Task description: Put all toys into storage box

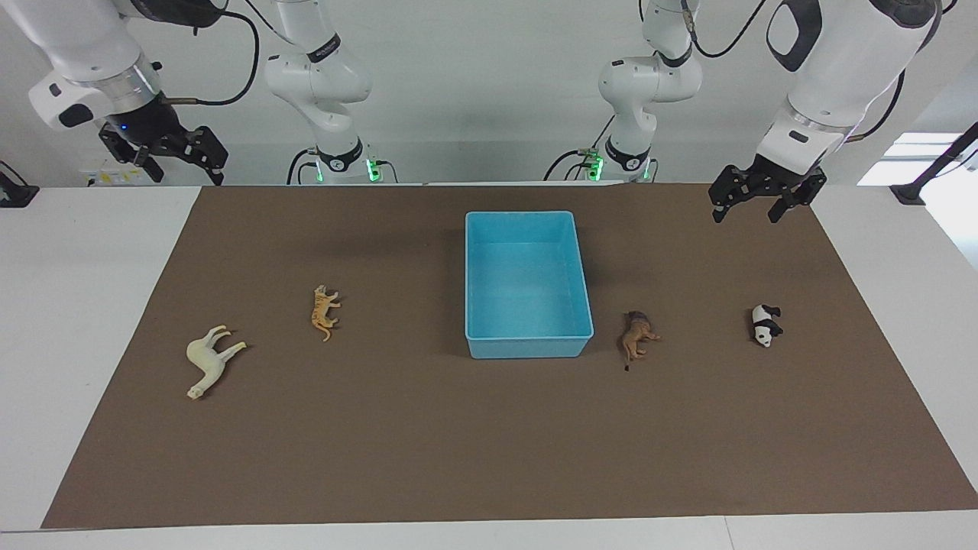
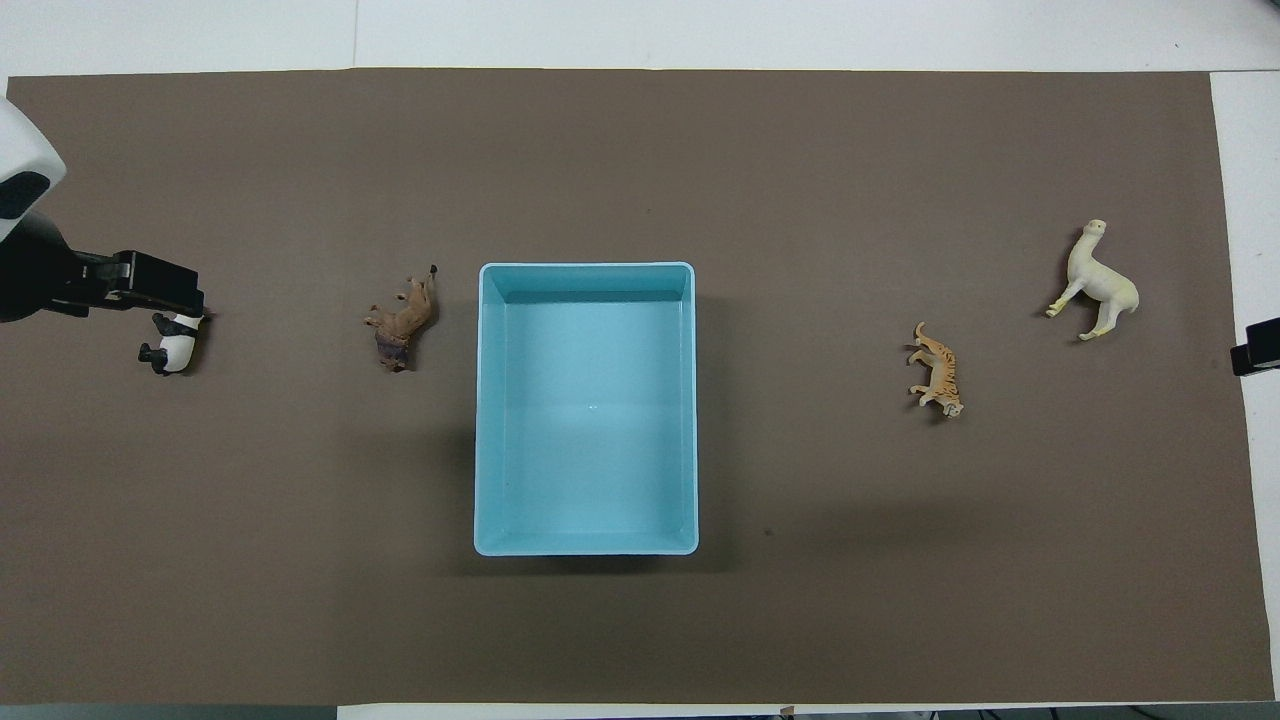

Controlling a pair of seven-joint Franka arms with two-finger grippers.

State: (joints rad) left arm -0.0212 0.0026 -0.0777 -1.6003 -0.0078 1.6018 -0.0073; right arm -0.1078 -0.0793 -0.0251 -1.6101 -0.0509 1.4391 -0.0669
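- Brown mat [image 1: 489, 443] spread over the white table [image 1: 84, 305], carrying the storage box and all four toys.
- Light-blue storage box [image 1: 527, 347] at the middle of the mat, upright, nothing inside it.
- Left arm [image 1: 840, 69] coming in from its own end of the table, well to the side of the storage box.
- Right arm [image 1: 84, 61] at the other end, farther from the storage box, waiting.
- Left gripper [image 1: 747, 208] raised in the air over the mat toward the left arm's end, well apart from the storage box, fingers spread, holding nothing; partly covers the panda seen from overhead, yet clear of it and high above the mat in the facing view.
- Right gripper [image 1: 206, 164] up over the table's edge at the right arm's end, far from the storage box; fingers spread.
- Cream long-necked figurine [image 1: 208, 359] lying on its side, farthest from the storage box toward the right arm's end.
- Orange tiger [image 1: 325, 311] on its side, between the cream figurine and the storage box.
- Brown lion [image 1: 636, 336] on its side just beside the storage box, toward the left arm's end, not touching it.
- Black-and-white panda [image 1: 765, 325] on the mat, farther from the storage box than the lion, same side.
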